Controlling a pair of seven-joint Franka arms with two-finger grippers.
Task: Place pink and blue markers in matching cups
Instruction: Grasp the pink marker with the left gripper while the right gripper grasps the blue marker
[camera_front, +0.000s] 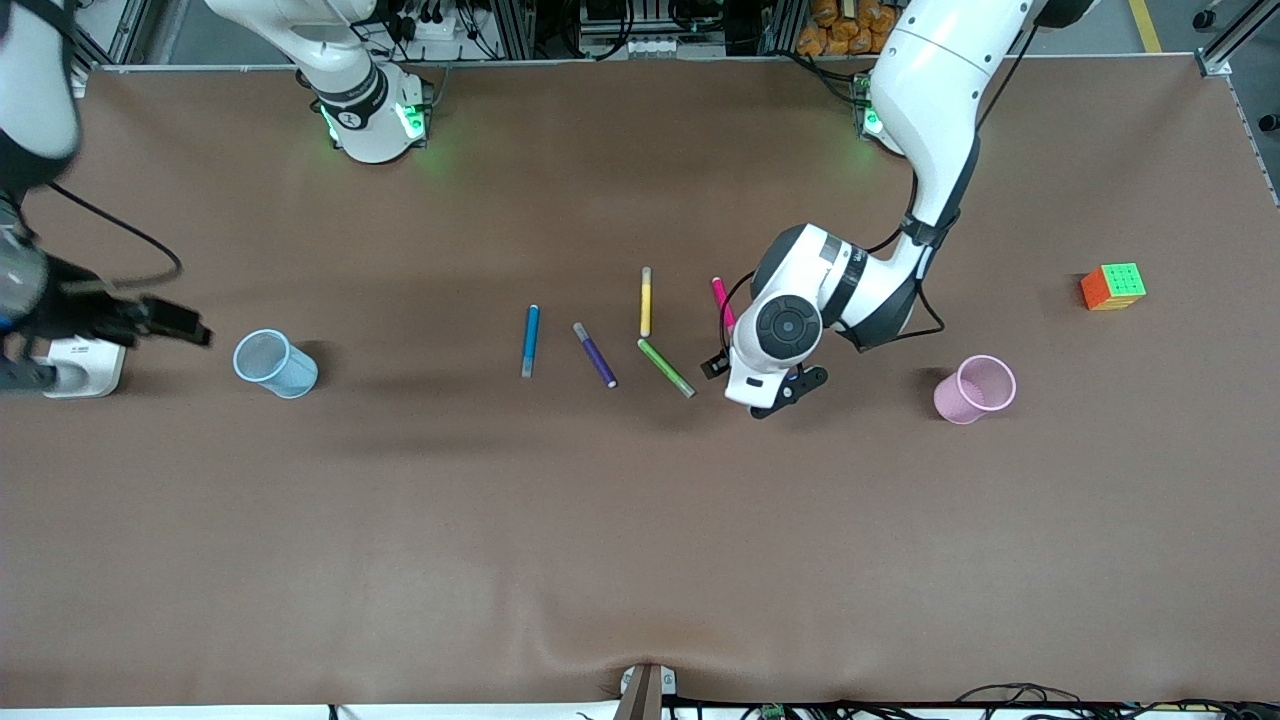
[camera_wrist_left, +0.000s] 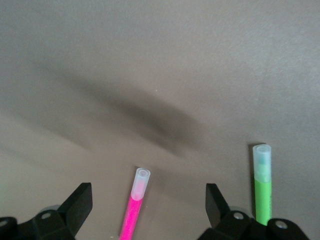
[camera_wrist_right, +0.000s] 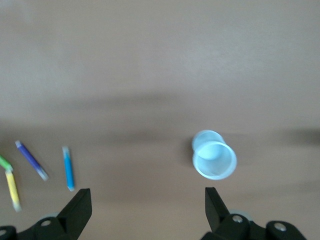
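The pink marker (camera_front: 721, 299) lies on the table beside the yellow pen, its nearer end hidden under my left arm's hand. My left gripper (camera_front: 772, 393) hovers over it, open; in the left wrist view the pink marker (camera_wrist_left: 135, 207) lies between the jaws of the gripper (camera_wrist_left: 147, 194), untouched. The blue marker (camera_front: 530, 340) lies toward the right arm's end of the pen row. The light blue cup (camera_front: 275, 363) stands near my right gripper (camera_front: 192, 330), which is open and empty in its wrist view (camera_wrist_right: 147, 196), with the cup (camera_wrist_right: 214, 161) and blue marker (camera_wrist_right: 68, 168) below. The pink cup (camera_front: 975, 388) stands toward the left arm's end.
A purple pen (camera_front: 594, 354), a yellow pen (camera_front: 646, 301) and a green pen (camera_front: 665, 367) lie between the two markers; the green pen (camera_wrist_left: 262, 187) lies just outside one left finger. A colour cube (camera_front: 1113, 286) sits near the left arm's end of the table.
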